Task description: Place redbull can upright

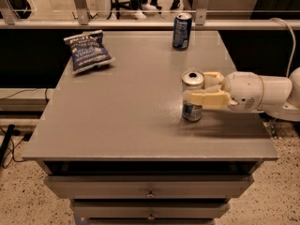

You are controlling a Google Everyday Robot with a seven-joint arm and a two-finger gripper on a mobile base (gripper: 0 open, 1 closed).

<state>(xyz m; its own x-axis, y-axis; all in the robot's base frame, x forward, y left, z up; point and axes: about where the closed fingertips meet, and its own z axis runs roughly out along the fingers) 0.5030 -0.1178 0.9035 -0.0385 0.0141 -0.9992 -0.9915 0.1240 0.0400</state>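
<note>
We see the redbull can [192,110] standing upright on the grey worktop [126,111], its shiny top and pull-tab facing up. Everything else we place from this can.

The pincer [196,86] reaches in from the can's right. One pale finger [206,99] crosses the front of the can's body and the other finger [213,77] sits behind it near the rim. The pincer is opening to let go of the can. The can's base meets the worktop, with a faint reflection under it.

The white arm [262,95] stretches away to the right of the can, out past the worktop's edge.

Well beyond the can, towards the far edge, a dark blue can [182,30] also stands upright.

Far to the can's left and further back lies a blue snack bag [88,50], flat on the worktop.

Below the near edge in front of the can, we make out drawer fronts with small knobs [150,192].
</note>
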